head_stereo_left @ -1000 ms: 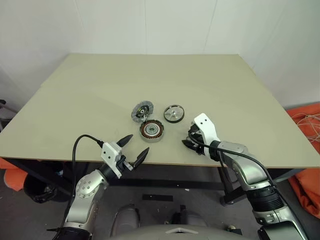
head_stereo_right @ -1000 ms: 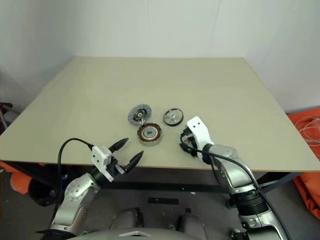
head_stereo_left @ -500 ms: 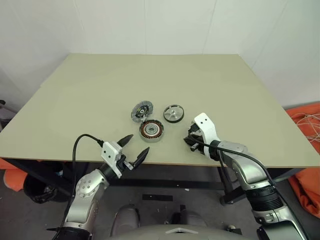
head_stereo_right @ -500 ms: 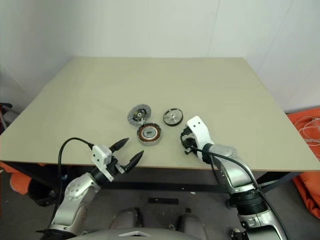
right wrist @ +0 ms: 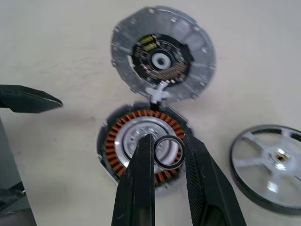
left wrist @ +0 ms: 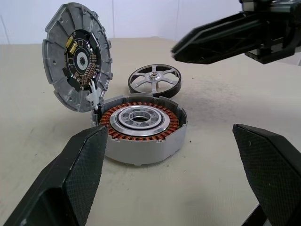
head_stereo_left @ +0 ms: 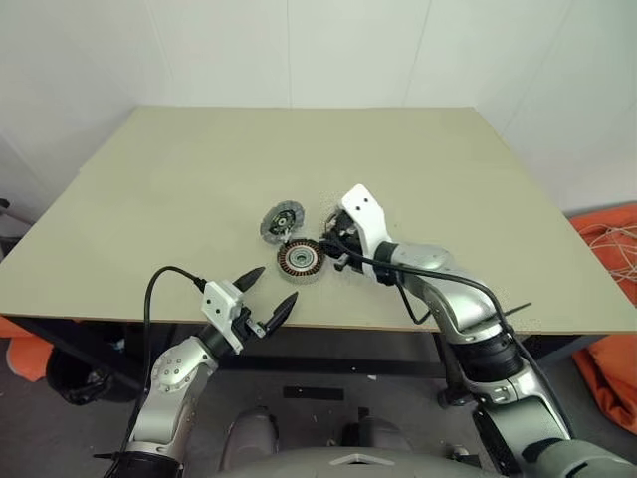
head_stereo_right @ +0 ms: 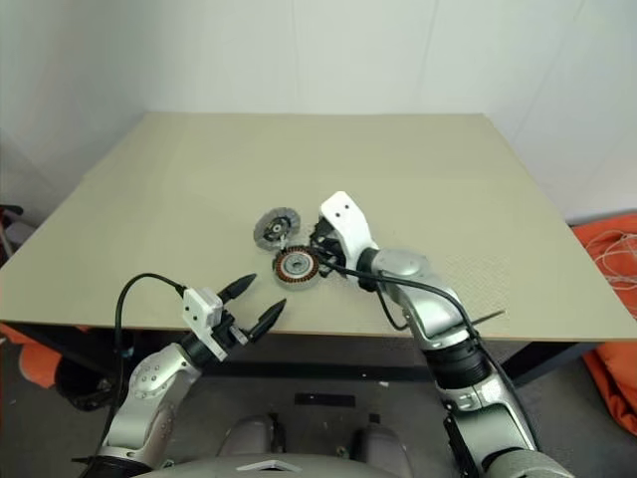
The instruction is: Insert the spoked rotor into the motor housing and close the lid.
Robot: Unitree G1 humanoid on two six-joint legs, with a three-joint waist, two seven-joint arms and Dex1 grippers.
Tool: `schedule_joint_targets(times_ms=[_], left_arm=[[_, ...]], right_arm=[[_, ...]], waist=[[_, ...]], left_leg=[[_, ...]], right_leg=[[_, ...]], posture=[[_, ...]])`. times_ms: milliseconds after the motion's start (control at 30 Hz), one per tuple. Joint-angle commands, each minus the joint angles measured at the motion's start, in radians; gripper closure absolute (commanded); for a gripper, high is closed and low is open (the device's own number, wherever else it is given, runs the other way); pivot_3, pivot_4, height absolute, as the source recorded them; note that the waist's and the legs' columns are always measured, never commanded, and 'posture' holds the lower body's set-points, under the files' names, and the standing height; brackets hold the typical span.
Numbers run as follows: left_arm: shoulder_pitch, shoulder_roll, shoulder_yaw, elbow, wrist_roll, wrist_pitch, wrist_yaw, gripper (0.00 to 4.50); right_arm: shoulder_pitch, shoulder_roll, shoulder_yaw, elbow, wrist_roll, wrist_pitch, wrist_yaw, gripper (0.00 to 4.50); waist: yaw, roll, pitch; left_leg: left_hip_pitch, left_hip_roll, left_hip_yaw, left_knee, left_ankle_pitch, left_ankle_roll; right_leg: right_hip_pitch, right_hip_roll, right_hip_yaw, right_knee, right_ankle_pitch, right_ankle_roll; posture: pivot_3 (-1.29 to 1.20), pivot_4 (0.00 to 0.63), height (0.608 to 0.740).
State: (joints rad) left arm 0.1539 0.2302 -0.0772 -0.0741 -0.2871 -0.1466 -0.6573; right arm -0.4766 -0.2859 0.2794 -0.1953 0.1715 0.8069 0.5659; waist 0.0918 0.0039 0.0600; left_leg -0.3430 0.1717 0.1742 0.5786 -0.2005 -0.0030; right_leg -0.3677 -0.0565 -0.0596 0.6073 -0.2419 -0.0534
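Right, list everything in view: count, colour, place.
Motor housing: one, silvery shell with copper windings, on the table near its front edge.
Lid: one, grey ribbed disc, standing tilted open at the housing's rim, joined by a white piece.
Spoked rotor: one, black ring with silver spokes, flat on the table beside the housing.
Small ring: one, dark thin ring, pinched between the right tool's fingers by the housing's right rim.
Table: one, beige.
Orange fabric: one heap, on the floor to the right of the table.
Left tool: black fingers, open, level at the table's front edge.
Right tool: black fingers, shut on the small ring.
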Motion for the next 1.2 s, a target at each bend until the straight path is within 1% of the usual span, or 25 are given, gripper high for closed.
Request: schedule_joint_targets(times_ms=[33, 200, 667, 867, 1200], left_arm=[[-0.01, -0.001, 0.006, -0.019, -0.007, -0.019, 0.001, 0.0], [-0.009, -0.004, 0.006, -0.019, -0.005, -0.021, 0.005, 0.0], [-0.012, 0.0, 0.004, -0.03, -0.007, -0.013, 0.008, 0.0], [-0.011, -0.002, 0.004, -0.036, -0.006, -0.011, 0.013, 0.0], [-0.012, -0.001, 0.003, -0.037, -0.011, -0.007, 0.011, 0.0]], right_arm=[[-0.038, 0.021, 0.038, 0.052, -0.015, -0.046, 0.01, 3.9], [-0.061, 0.054, 0.074, 0.164, -0.043, -0.115, 0.01, 3.9], [-0.134, 0.12, 0.082, 0.38, -0.089, -0.236, 0.027, 3.9], [-0.136, 0.12, 0.074, 0.416, -0.103, -0.262, 0.034, 3.9], [-0.11, 0.095, 0.063, 0.402, -0.114, -0.256, 0.051, 3.9]], waist=[[0.0, 0.0, 0.0], [0.0, 0.0, 0.0], [0.0, 0.0, 0.0], [-0.001, 0.0, 0.0], [0.0, 0.0, 0.0]], left_leg=[[0.0, 0.0, 0.0, 0.0, 0.0, 0.0], [0.0, 0.0, 0.0, 0.0, 0.0, 0.0], [-0.001, 0.0, 0.0, 0.0, 0.0, 0.0], [-0.001, 0.0, 0.0, 0.0, 0.0, 0.0], [-0.001, 0.0, 0.0, 0.0, 0.0, 0.0]], right_leg=[[0.0, 0.0, 0.0, 0.0, 0.0, 0.0], [0.0, 0.0, 0.0, 0.0, 0.0, 0.0], [-0.001, 0.0, 0.0, 0.0, 0.003, -0.005], [-0.001, 0.0, 0.0, 0.0, 0.003, -0.005], [-0.001, 0.0, 0.0, 0.0, 0.003, -0.005]], posture=[[0.0, 0.0, 0.74], [0.0, 0.0, 0.74], [0.0, 0.0, 0.74], [0.0, 0.0, 0.74], [0.0, 0.0, 0.74]])
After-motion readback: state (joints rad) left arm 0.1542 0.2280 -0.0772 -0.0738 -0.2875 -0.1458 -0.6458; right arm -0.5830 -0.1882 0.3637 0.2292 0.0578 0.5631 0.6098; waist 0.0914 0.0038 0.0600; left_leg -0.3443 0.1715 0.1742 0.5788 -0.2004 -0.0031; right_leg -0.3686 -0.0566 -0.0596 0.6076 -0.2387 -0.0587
